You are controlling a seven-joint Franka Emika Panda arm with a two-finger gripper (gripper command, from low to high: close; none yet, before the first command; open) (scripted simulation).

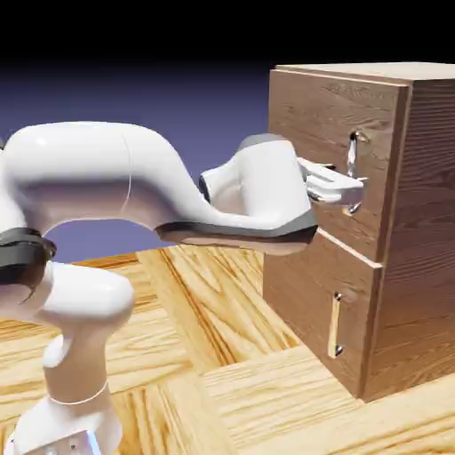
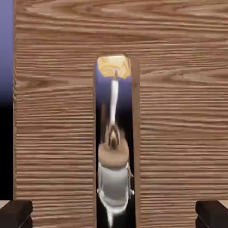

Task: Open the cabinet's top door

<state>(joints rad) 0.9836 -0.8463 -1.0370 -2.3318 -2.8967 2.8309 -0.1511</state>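
The brown wood-grain cabinet (image 1: 418, 222) stands at the right of the exterior view. Its top door (image 1: 311, 115) lies flush with the front, and a silver vertical handle (image 1: 354, 147) sits near its right edge. My gripper (image 1: 349, 188) reaches level against the lower part of that handle. In the hand view the mirror-like handle (image 2: 115, 133) runs down the middle of the top door (image 2: 53, 111). My gripper (image 2: 114, 214) straddles it, with both dark fingertips (image 2: 15, 213) far out at the bottom corners and not touching the bar. The jaws stand open.
Below the top door is the shorter lower door (image 1: 302, 293) with its short handle (image 1: 336, 324). The cabinet rests on a light wooden table (image 1: 222, 355). My white arm (image 1: 98, 178) spans the exterior view's left half.
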